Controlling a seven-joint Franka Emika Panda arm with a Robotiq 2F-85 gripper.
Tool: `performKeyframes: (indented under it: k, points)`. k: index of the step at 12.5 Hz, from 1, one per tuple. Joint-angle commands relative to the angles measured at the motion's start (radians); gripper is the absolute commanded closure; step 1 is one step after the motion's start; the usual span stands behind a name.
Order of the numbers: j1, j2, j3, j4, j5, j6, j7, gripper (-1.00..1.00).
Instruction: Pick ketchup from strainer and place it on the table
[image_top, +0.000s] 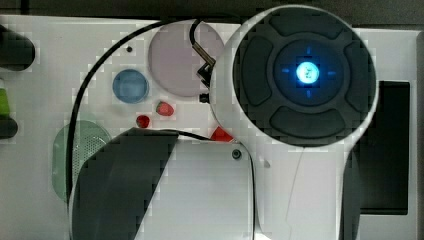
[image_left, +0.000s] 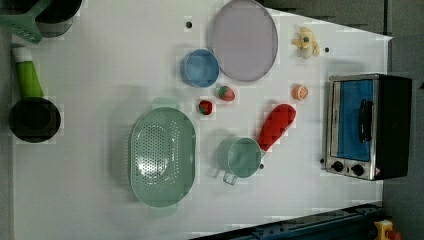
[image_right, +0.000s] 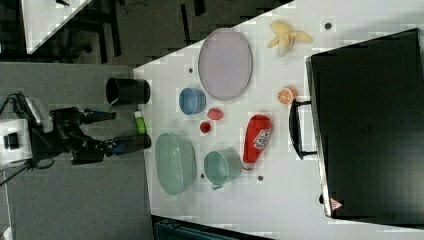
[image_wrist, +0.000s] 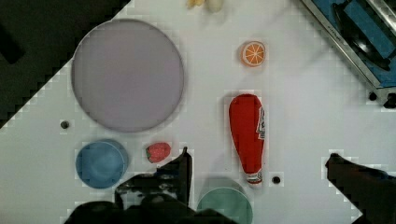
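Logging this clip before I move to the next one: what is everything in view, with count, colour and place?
ketchup: one, red, lying on the table beside the mug
strainer: one, pale green, empty, left view's centre-left
table: one, white
mug: one, green, between strainer and ketchup
bowl: one, blue, beside the plate
plate: one, lilac
strawberries: two, red, between bowl and strainer
orange slice: one
banana: one, yellow
toaster oven: one, black and silver, left view's right
gripper: one, black, jaws open, above the table
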Motion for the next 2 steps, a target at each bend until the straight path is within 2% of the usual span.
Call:
performKeyframes:
  k: [1, 2]
  points:
    - [-0.011, 0.051, -0.003, -0.033, -0.006, -0.021, 0.055, -1.0]
    - [-0.011, 0.054, -0.003, -0.034, -0.006, -0.022, 0.055, -1.0]
